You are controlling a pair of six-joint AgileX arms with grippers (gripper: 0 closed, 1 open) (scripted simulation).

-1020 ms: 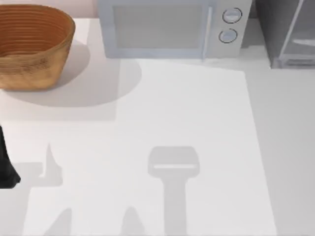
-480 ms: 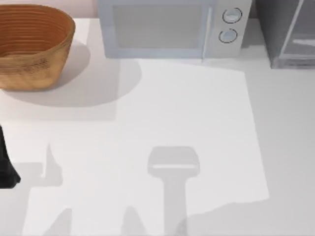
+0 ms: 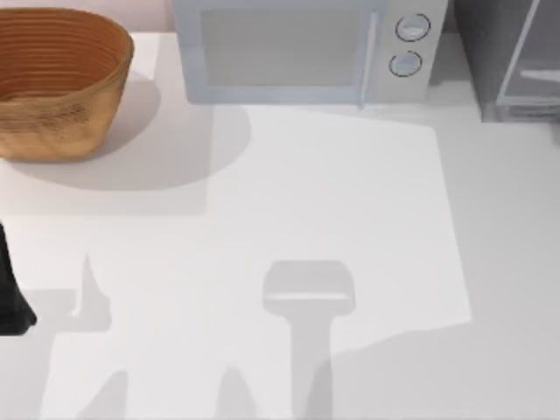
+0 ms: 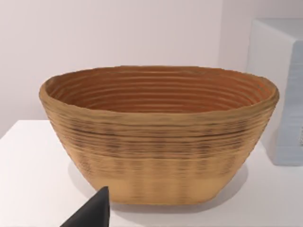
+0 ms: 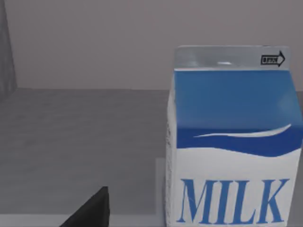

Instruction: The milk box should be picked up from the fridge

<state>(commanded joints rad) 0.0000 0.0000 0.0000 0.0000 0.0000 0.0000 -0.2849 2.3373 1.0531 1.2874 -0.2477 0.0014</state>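
At the far right corner of the surface (image 3: 367, 227) the fridge (image 3: 490, 61) stands beside the microwave (image 3: 297, 52), and the right wrist view looks into what seems to be its grey interior, where the milk box (image 5: 232, 142) stands upright on the grey floor, close ahead of the camera and off to one side of the view. One dark fingertip of the right gripper (image 5: 92, 210) juts into that view, well apart from the carton; whether that gripper is open or closed I cannot tell. My left arm sits parked at the surface's left edge (image 3: 13, 297), its wrist camera facing the wicker basket (image 4: 158, 137), and the state of the left gripper (image 4: 92, 213) cannot be told either. As I judge it, the main risk is the offset: if the right gripper pushes forward without centring on the carton, a finger could strike its face and tip or shove it deeper. The fridge walls also leave little room, so a wide approach could clip the frame.
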